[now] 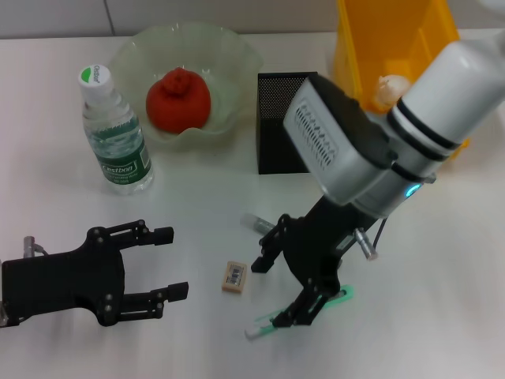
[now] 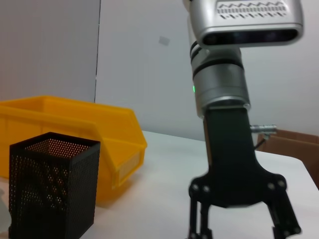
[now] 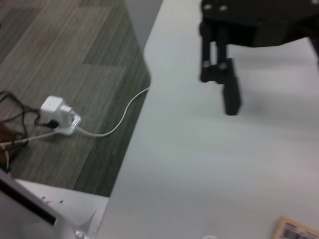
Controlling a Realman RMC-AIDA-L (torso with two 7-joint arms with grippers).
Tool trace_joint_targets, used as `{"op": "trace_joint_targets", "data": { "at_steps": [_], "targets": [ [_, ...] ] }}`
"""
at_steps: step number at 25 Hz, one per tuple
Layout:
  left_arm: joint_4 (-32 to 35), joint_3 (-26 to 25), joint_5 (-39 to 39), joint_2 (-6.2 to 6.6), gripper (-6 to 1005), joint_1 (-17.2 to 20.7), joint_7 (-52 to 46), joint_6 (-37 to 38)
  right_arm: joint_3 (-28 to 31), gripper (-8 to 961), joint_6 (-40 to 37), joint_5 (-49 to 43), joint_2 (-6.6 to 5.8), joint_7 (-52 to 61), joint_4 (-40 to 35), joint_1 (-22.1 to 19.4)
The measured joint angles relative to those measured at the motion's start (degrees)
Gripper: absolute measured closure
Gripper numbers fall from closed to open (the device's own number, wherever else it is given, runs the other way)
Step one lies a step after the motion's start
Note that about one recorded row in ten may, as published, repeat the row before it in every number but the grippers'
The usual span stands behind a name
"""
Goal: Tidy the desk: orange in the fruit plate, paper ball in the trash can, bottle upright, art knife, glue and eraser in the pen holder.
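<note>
Down low, the right pincer [image 1: 304, 309] hovers open over the slim green art knife [image 1: 296, 314]; left pincer [image 1: 169, 263] gapes.

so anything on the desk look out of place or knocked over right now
Nothing is knocked over or spilled: the bottle stands upright and the orange sits in the fruit plate. Still loose on the desk are the eraser, a green-handled tool under the right gripper, and a small tube near the pen holder.

right pincer [image 1: 304, 296] over green art knife [image 1: 296, 314], eraser [image 1: 234, 277] beside
</note>
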Motion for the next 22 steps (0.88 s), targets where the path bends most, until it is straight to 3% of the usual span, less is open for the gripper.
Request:
{"op": "trace_joint_targets", "data": {
  "at_steps": [14, 22],
  "targets": [
    [-0.08, -0.18, -0.45, -0.08, 214, 0.49, -0.25, -0.15, -13.64, 176, 5.72, 5.64, 0.14, 0.07, -1.39, 0.09],
    [-0.09, -0.70, -0.46, -0.08, 214, 0.53, -0.25, -0.20, -16.91, 209, 7.97, 7.32, 0.14, 0.07, -1.46, 0.02]
  ]
}}
